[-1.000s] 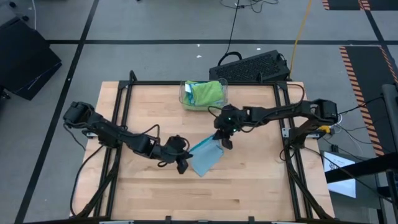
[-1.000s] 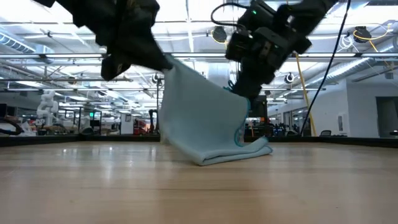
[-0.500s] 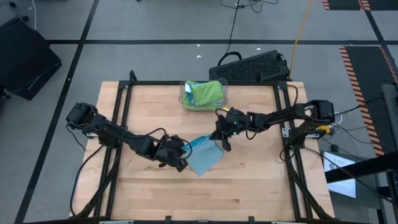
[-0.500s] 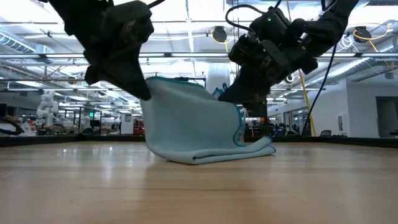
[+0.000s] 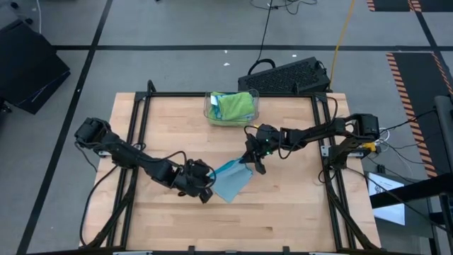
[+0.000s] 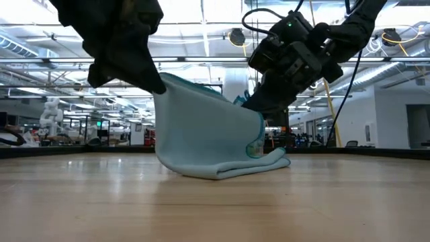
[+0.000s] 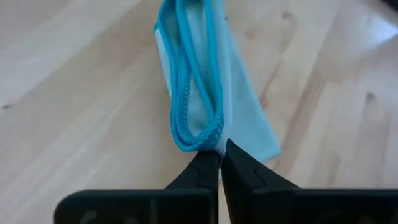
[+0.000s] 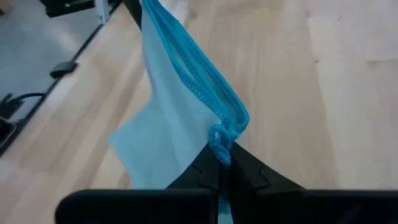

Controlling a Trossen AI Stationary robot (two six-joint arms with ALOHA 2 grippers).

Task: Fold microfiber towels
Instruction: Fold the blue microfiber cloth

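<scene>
High view — one light blue towel near the middle of the wooden table, doubled over, one part lying flat and the upper edges lifted between two arms. One left gripper at the towel's left corner; one right gripper at its right corner. One clear plastic bin at the table's far edge, holding lime green towels with a little blue showing at the bin's left side; the count inside cannot be told. One black case lies on the grey floor beyond the table.

Low view — the blue towel hangs as a sagging sheet between both grippers, its lower fold resting on the tabletop. Behind: a large hall with ceiling light strips and beams.

Left wrist view — left gripper, fingers pressed together, pinching the towel's stitched blue hem, two layers thick.

Right wrist view — right gripper, fingers pressed together on the bunched hem corner of the towel; the cloth falls away to the table.
</scene>
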